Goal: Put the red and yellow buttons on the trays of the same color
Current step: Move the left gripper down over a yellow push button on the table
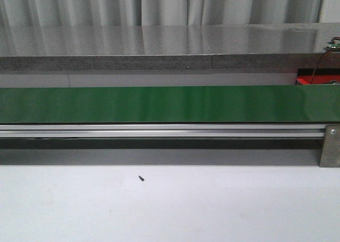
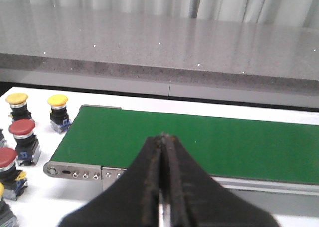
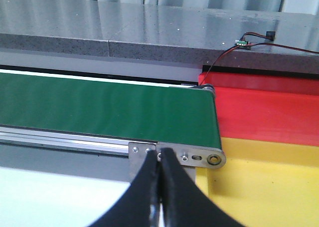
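No legible text or labels anywhere.

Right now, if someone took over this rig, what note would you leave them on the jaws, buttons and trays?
Left gripper: jaws shut, empty, hovering near the conveyor belt's left end.
Right gripper: jaws shut, empty, near the belt's right end.
Buttons: yellow buttons and red buttons stand on the table beside the belt's left end.
Trays: red tray and yellow tray sit past the belt's right end; no buttons visible on them.
Done: nothing visible. Left: apparently all sorting.

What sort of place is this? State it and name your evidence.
Probably a lab or test bench for conveyor sorting: a green conveyor belt on an aluminium frame, push buttons staged at one end, and red and yellow trays at the other.
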You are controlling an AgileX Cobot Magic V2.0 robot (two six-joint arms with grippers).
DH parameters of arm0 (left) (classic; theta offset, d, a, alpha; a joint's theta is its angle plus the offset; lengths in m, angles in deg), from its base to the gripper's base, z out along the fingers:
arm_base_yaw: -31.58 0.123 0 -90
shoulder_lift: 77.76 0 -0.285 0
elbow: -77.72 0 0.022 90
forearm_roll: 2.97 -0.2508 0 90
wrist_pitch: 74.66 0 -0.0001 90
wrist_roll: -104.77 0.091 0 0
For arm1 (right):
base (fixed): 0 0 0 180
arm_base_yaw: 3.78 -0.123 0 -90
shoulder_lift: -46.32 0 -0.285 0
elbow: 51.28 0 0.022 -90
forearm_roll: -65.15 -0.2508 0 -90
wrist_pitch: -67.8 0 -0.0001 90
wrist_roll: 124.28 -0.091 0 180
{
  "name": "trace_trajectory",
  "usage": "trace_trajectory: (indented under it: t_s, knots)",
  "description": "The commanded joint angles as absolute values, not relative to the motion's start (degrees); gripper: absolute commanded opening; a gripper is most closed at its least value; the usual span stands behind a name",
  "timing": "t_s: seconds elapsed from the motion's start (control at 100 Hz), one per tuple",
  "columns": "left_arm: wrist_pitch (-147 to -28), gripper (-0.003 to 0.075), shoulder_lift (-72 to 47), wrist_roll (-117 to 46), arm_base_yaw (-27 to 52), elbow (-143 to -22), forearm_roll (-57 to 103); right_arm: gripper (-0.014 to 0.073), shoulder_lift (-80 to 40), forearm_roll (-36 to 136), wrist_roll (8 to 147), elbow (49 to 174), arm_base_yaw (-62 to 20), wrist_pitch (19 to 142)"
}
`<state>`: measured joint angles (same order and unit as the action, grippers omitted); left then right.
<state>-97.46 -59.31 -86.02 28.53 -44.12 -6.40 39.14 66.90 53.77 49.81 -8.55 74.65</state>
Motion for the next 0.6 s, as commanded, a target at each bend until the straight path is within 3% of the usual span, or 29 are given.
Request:
trace_trajectory:
  t_s: [0.0, 0.22, 0.59]
  knots:
    - [-101.4, -0.002, -52.88, -86.64, 28.57, -52.62, -6.0, -0.0067, 40.15, 67.29, 53.89, 50.9, -8.61, 69.86]
    - [-116.75, -0.002, -39.8, -86.64, 28.57, -62.65, -6.0, -0.0067, 40.15, 67.29, 53.89, 50.9, -8.61, 69.86]
    - [-117.26, -0.002, -28.84, -86.64, 28.57, -63.05, -2.97, -0.0067, 40.15, 67.29, 53.89, 50.9, -8.61, 69.86]
